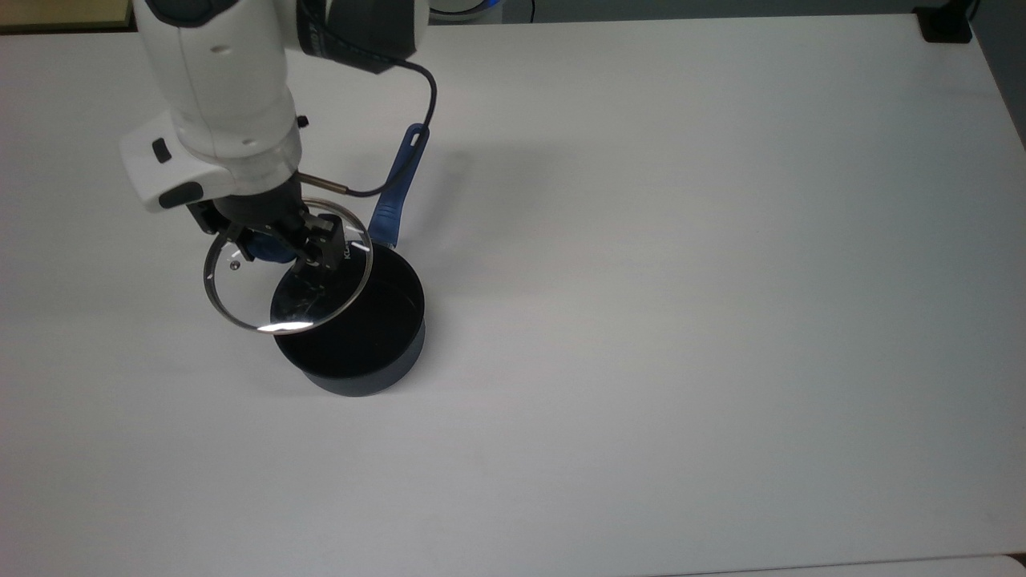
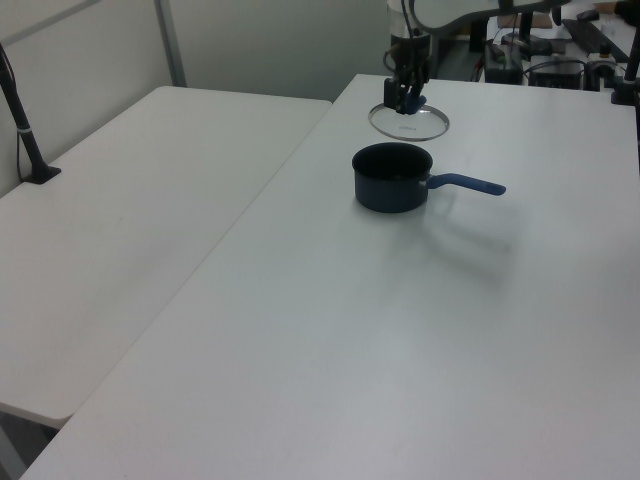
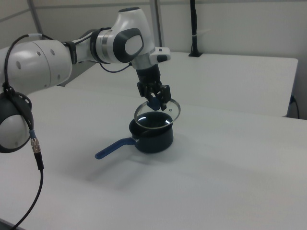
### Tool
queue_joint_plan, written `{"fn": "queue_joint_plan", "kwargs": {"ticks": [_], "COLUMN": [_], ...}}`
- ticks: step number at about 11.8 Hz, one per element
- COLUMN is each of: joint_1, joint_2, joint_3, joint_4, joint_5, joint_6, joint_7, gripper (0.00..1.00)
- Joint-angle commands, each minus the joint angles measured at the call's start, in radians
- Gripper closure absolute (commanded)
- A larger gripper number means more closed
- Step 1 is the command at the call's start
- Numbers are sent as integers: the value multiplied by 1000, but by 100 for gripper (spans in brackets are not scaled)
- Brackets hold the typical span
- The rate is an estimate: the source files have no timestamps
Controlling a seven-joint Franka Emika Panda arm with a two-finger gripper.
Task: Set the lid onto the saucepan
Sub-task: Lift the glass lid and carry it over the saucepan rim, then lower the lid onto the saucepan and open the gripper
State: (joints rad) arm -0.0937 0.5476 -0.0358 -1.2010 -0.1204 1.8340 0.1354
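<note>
The saucepan (image 1: 361,336) (image 2: 390,178) (image 3: 156,136) stands upright on the white table, black inside, with its blue handle (image 1: 398,196) (image 2: 468,184) (image 3: 112,147) sticking out from its side. My gripper (image 1: 282,247) (image 2: 405,96) (image 3: 156,101) is shut on the blue knob of the lid (image 1: 272,300) (image 2: 410,123) (image 3: 160,115). This clear glass disc with a metal rim hangs in the air above the saucepan. In the top view the lid overlaps the pot's upper left rim and sticks out past it to the top view's left.
The white table (image 1: 681,280) stretches wide to the top view's right. A second white table (image 2: 140,200) adjoins at the left view's left. A black post (image 2: 25,130) stands on it. A black cable (image 1: 401,144) hangs from the arm over the handle.
</note>
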Motion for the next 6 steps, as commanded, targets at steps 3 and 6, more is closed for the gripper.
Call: {"fn": "queue_joint_plan", "kwargs": {"ticks": [3, 6], "joint_1": [46, 58], "joint_2": [40, 58], "joint_3": [-3, 10], "joint_4": [20, -6], "joint_5": [-45, -68], "joint_6": [42, 42], "joint_7": [46, 85], "gripper": [65, 65]}}
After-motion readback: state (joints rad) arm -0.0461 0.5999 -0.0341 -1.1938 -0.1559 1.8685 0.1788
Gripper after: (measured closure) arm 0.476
